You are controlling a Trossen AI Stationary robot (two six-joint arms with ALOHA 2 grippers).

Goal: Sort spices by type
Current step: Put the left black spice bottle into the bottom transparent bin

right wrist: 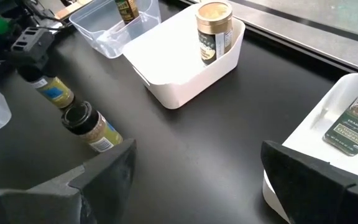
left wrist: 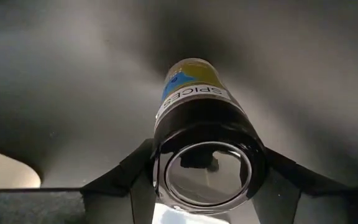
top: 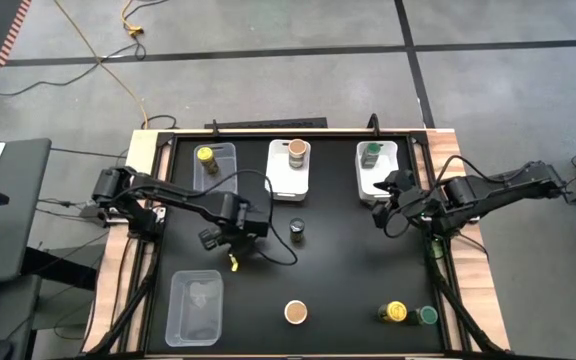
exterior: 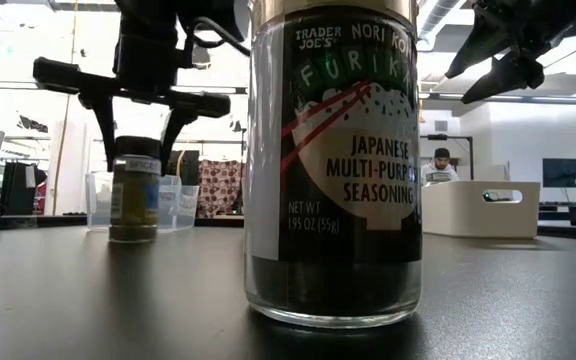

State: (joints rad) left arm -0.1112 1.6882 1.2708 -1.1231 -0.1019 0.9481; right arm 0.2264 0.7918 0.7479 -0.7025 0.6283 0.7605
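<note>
Spices: small round jars spread over the black counter [top: 328, 290]; clock directions are read on the high view, with 12 at the row of bins.
Held jar: a black-topped glass spice jar with a blue-and-white label [left wrist: 194, 93] sits pinched in the left gripper [top: 230, 252], lifted at about 9 o'clock of the counter centre, its black top pointing up.
Left gripper: closed partway on the jar's black cap, as the left wrist view shows.
Right gripper: the right gripper [top: 388, 208] hangs with fingers spread wide and empty at about 2 o'clock, beside the right-hand white plastic bin [top: 363, 180].
Sorted so far: a yellow-topped jar [top: 205, 156] in the clear rectangular bin [top: 226, 172] at 11 o'clock; a tan-topped jar [top: 297, 150] in the middle white bin [top: 278, 175] at 12; a green-topped jar [top: 371, 154] in the right-hand bin.
Still loose: a dark-topped jar [top: 297, 230] near centre; a tan-topped jar [top: 296, 313] at 6; a yellow-topped jar [top: 396, 312] touching a green-topped jar [top: 427, 316] at 5.
Empty bin: a second clear bin [top: 180, 320] at 7 o'clock.
Risk, slipping: the held jar hangs upright by its cap, so it could slide out during the carry.
Risk, wrong bin: judged by its top, it belongs with the dark-topped jar near centre; releasing it in a filled bin would mix types.
Risk, knock: lowered carelessly, it could topple the jar already standing there.
</note>
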